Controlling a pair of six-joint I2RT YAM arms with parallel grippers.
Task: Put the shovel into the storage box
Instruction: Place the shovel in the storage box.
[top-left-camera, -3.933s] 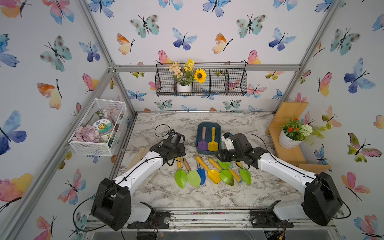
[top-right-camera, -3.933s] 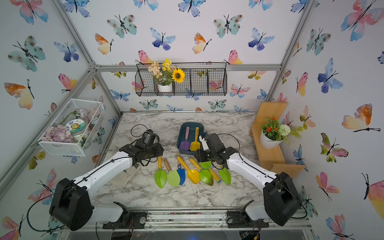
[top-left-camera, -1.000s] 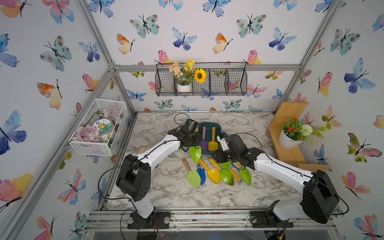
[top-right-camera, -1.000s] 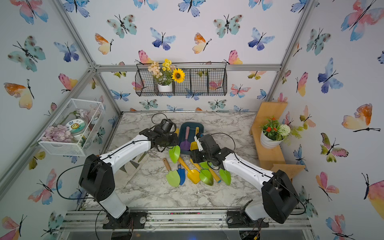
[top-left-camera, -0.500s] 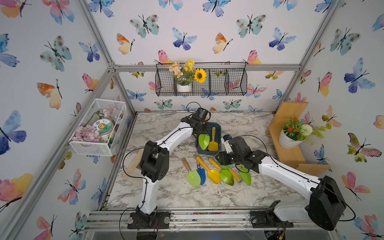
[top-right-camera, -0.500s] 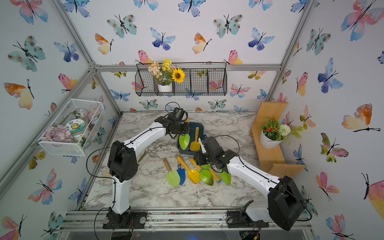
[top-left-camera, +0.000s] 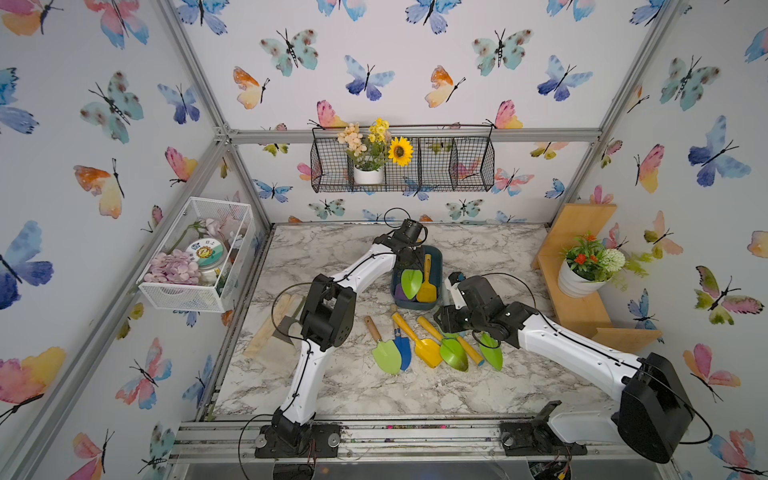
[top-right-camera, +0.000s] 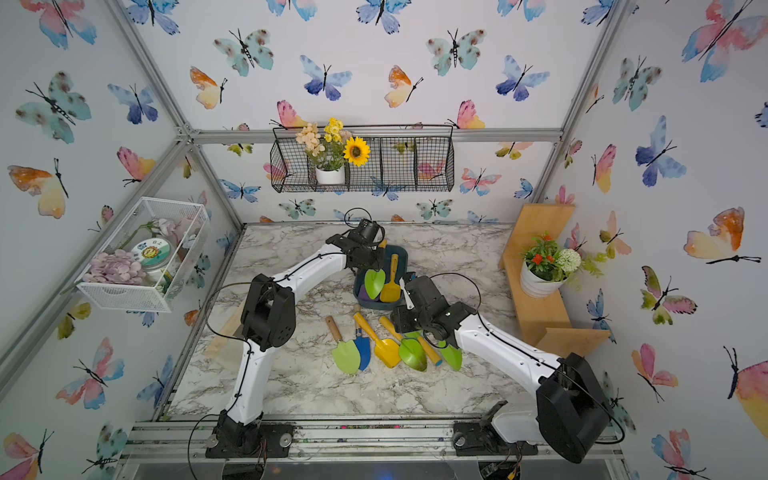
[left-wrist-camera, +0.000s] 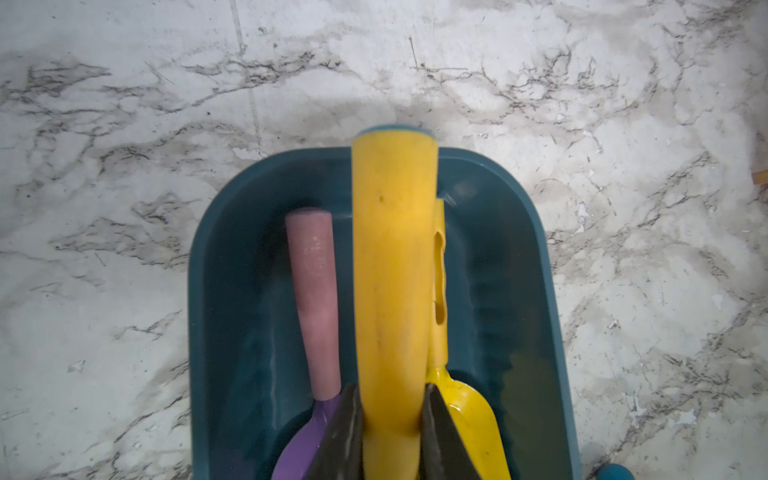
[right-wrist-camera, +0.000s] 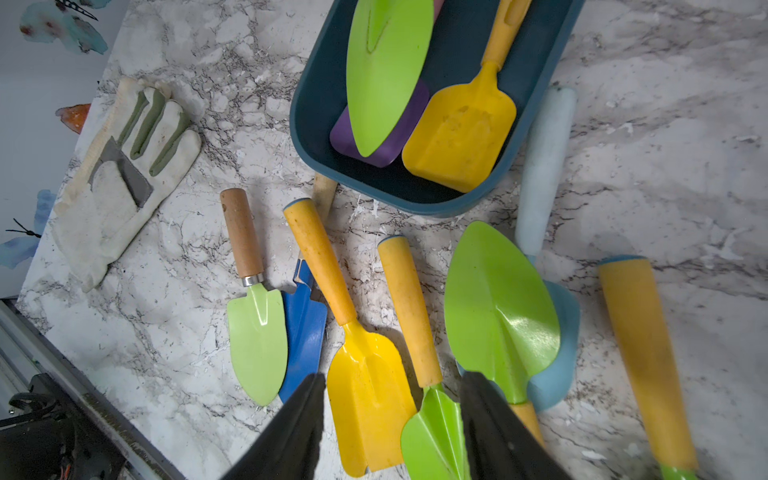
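The shovel (left-wrist-camera: 392, 270), a green pointed metal blade on a thick yellow handle, is over the storage box (left-wrist-camera: 199, 291), a dark teal plastic tub with rounded corners. Its long axis runs along the box's long axis. In both top views the blade (top-left-camera: 411, 282) (top-right-camera: 375, 282) points at the box's short wall nearest the robot's bases and overlaps the blade of a purple, pink-handled shovel (left-wrist-camera: 311, 291) lying inside. A yellow plastic scoop (right-wrist-camera: 457, 137) lies alongside, nearer the box's other long wall. The handle's end reaches just past the box's opposite short wall, so on lowering it may catch that rim.

The left gripper (left-wrist-camera: 390, 390) is clamped narrowly on the yellow handle near the blade; whether the blade rests on the purple one I cannot tell. The right gripper (right-wrist-camera: 392, 378) stands partly apart and empty over the loose shovels outside the box's nearer short wall. The release looks like the left arm's job.
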